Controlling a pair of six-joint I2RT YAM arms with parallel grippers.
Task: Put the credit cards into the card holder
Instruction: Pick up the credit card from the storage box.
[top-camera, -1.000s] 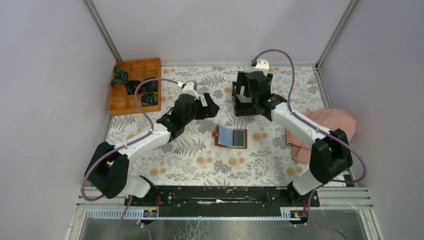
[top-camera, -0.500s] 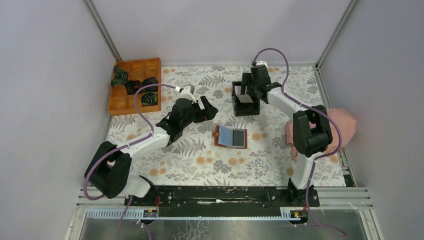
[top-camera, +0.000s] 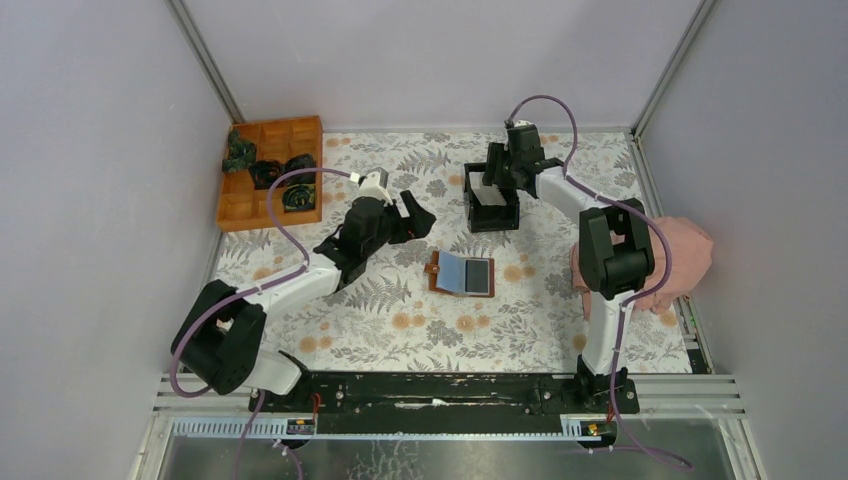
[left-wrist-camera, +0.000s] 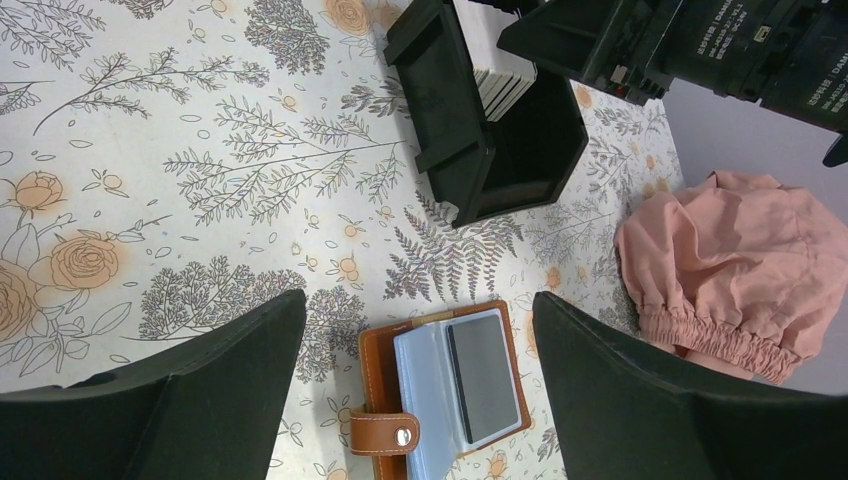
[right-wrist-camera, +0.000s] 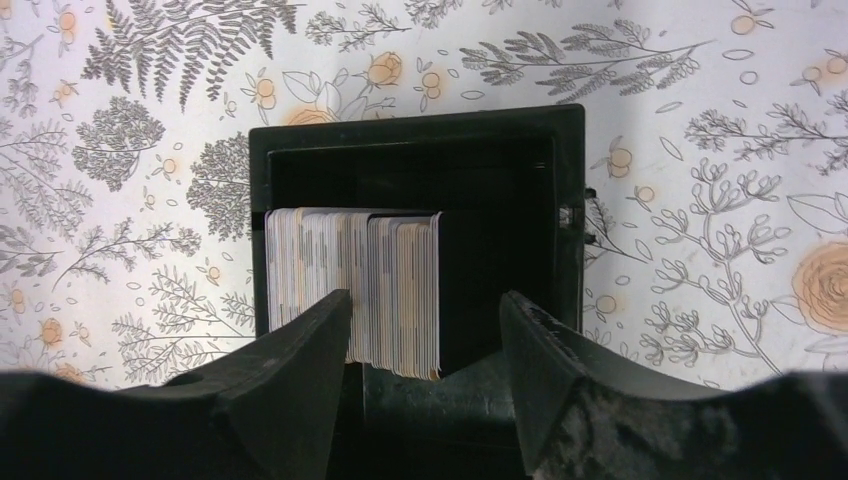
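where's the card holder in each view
Top external: the card holder lies open at mid-table, nearer the arm bases than the black box.
Left wrist: bottom centre, below the black box.
Right wrist: not in it; only the black box shows.
Shared landmark: the black box.

Floral table (top-camera: 400, 330): card holder (top-camera: 462, 273), black box (top-camera: 492, 224), orange tray (top-camera: 240, 207), pink cloth (top-camera: 685, 250).
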